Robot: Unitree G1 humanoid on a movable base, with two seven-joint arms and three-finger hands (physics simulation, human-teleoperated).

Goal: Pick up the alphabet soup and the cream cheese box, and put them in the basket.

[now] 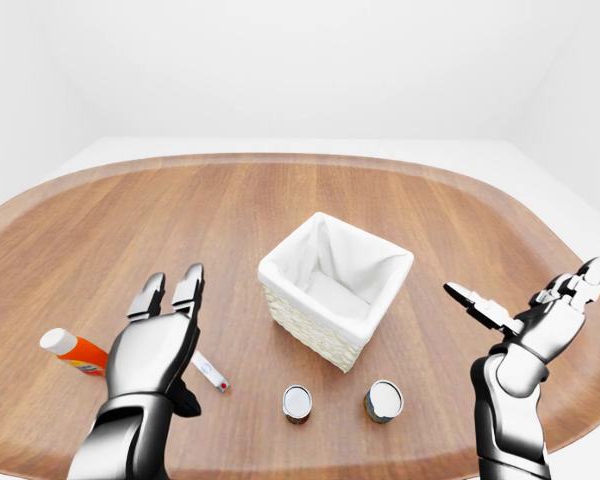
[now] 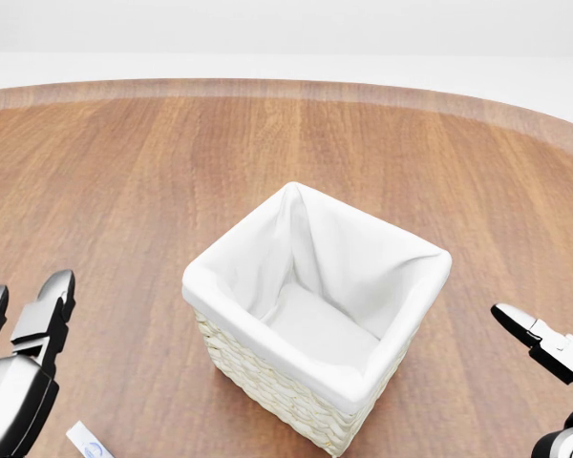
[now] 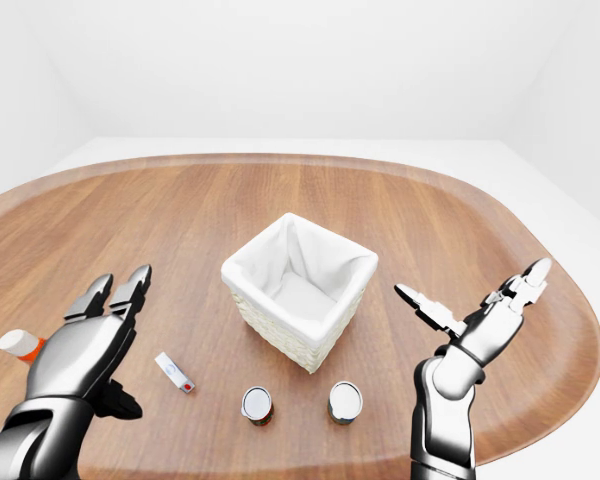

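The white-lined wicker basket (image 1: 335, 290) stands mid-table, and only its lining shows inside. Two small cans stand below it in the left-eye view, one (image 1: 297, 402) at left and one (image 1: 384, 400) at right; I cannot tell which is the alphabet soup. A thin white box with a red end, the cream cheese box (image 1: 210, 370), lies flat just right of my left hand (image 1: 165, 335). That hand hovers open, palm down, with nothing in it. My right hand (image 1: 536, 318) is held up open at the right, apart from everything.
An orange bottle with a white cap (image 1: 72, 350) lies left of my left hand. The oval wooden table (image 1: 180, 220) runs on below the cans.
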